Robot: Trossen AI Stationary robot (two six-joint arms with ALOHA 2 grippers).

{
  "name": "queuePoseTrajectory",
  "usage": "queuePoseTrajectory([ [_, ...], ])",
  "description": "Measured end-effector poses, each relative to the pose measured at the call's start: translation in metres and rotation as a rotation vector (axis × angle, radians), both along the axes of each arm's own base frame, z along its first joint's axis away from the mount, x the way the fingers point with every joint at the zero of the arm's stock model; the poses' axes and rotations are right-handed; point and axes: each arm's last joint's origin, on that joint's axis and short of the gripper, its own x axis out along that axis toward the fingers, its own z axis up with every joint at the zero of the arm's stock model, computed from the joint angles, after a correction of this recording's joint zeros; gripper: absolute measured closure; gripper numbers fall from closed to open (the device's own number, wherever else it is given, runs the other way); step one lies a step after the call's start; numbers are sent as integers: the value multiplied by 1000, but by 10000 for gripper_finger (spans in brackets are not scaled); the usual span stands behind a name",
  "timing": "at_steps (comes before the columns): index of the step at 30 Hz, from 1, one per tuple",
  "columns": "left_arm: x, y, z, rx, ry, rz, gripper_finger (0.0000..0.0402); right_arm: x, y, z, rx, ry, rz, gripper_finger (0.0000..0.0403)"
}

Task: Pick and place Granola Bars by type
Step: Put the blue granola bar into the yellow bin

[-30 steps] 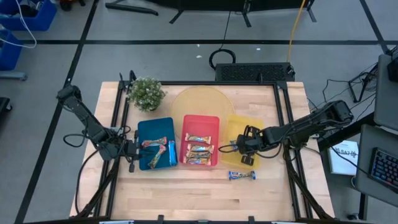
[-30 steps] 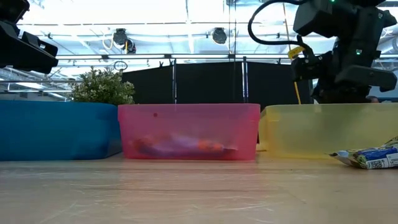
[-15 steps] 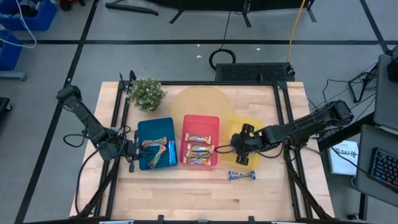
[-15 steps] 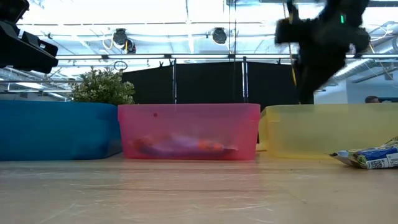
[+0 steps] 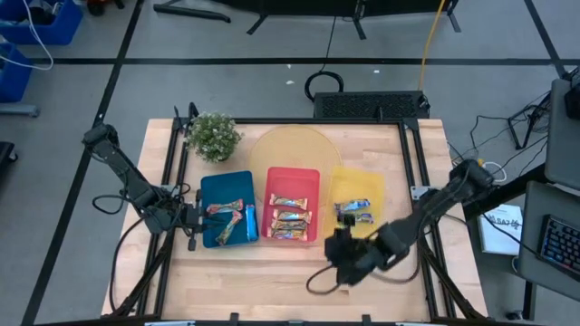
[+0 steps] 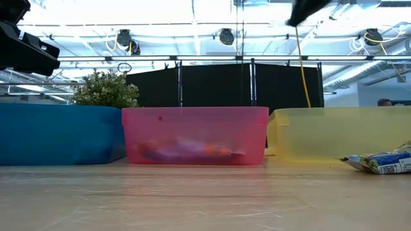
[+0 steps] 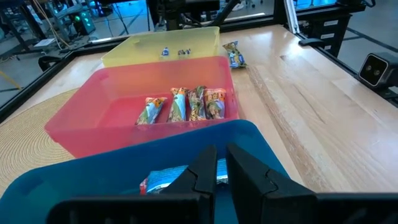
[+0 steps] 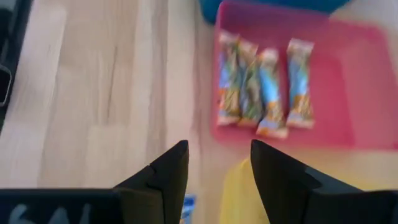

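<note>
Tabletop [image 5: 272,290] action: the right gripper [image 5: 344,256] has swung off the yellow tray [image 5: 381,183] to the front boards, fingers spread and empty. A blue-white bar [image 5: 353,213] now lies in that tray, so that drop looks done. One more blue-white bar [image 7: 235,55] waits on the wood just beside it, likely next. Left gripper [image 5: 190,220] idles at the blue tray [image 5: 210,181], fingers together.

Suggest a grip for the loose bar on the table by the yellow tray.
Come straight down from above and pinch across the bar's narrow middle. It lies flat on the table, apart from the yellow tray, so both long sides look free. The crimped ends look too thin to hold.
</note>
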Motion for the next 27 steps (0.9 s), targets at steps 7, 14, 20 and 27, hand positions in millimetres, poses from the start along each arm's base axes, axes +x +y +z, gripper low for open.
queuePoseTrajectory([
  [7,0,0,0,-1,0,0,357,0,34,-27,81,266,-85,236],
  [14,0,0,0,-2,0,0,357,-2,51,-47,80,324,-97,236],
  [20,0,0,0,-1,0,-1,357,-2,56,-59,67,370,-86,236],
  [27,0,0,0,-1,0,-1,357,6,53,-84,-3,467,-41,236],
])
